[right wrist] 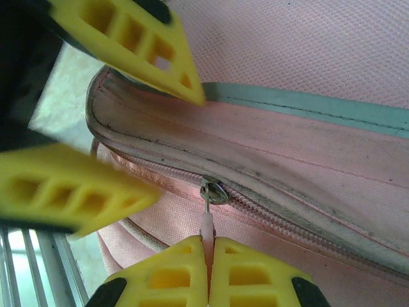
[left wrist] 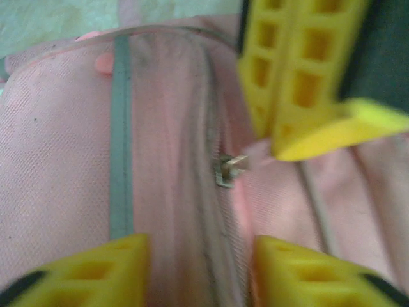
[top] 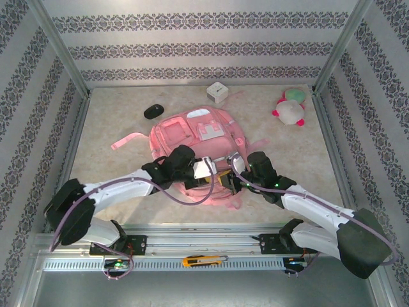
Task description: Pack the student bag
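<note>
The student bag [top: 192, 131], a large pink backpack, lies flat in the middle of the table. My right gripper [right wrist: 209, 256] is shut on the pale pink pull tab [right wrist: 207, 224] of a zipper, with the metal slider [right wrist: 215, 192] just beyond its tips. That zipper runs closed under a grey-piped flap. My left gripper [left wrist: 201, 275] is open, its yellow fingers [right wrist: 128, 38] standing either side of the bag's fabric fold beside the slider [left wrist: 229, 169]. From above, the left gripper [top: 208, 171] and the right gripper [top: 230, 181] meet over the bag's near end.
A black mouse [top: 153, 111] lies to the bag's far left and a white cube [top: 218, 92] behind it. A pink-and-white plush toy [top: 291, 109] sits at the far right. A pink strap [top: 128, 141] trails left. An orange cutter [top: 203, 260] rests on the front rail.
</note>
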Robot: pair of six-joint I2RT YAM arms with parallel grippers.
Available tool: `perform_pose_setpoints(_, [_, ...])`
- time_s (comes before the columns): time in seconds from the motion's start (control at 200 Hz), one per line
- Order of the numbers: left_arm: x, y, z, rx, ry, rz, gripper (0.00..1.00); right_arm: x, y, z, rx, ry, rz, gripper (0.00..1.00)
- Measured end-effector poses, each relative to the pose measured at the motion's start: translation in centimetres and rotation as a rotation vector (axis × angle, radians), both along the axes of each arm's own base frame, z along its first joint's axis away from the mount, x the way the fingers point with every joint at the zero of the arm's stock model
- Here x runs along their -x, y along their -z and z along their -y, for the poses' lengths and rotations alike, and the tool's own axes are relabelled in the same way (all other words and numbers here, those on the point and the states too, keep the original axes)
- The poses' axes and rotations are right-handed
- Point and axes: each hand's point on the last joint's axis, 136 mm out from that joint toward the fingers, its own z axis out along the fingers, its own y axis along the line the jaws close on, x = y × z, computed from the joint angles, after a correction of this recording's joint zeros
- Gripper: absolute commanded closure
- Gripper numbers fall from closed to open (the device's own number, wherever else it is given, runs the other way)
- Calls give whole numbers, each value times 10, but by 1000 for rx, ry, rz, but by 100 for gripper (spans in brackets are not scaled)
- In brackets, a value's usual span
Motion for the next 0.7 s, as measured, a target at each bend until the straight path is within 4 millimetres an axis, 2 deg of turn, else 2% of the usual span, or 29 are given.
perform_pose_setpoints(0.045, [0,6,1,-11,0,-7,89,-1,1,1,4,4,-2,100])
perform_pose_setpoints(0.095, [0,7,3,-9,-3,-5,93,-1,4,1,12,8,-7,100])
perform_pose_setpoints(0.19, [2,4,4,12,-5,-1,94,-1,9,0,20,4,-20,100])
perform_pose_setpoints(0.425, [8,2,3,75,-14,-25,97,-4,16,-15,34,-36,-47,81])
perform_pose_setpoints(0.56, [8,1,4,92,-26,-40,97,-5,16,-22,29,-53,-55,78])
perform_pose_setpoints(0.609, [8,0,3,99,-31,-47,98,-6,16,-22,28,-53,-53,81])
perform_pose_setpoints(0.699, [8,-1,4,110,-34,-52,99,-7,15,-22,27,-48,-49,99])
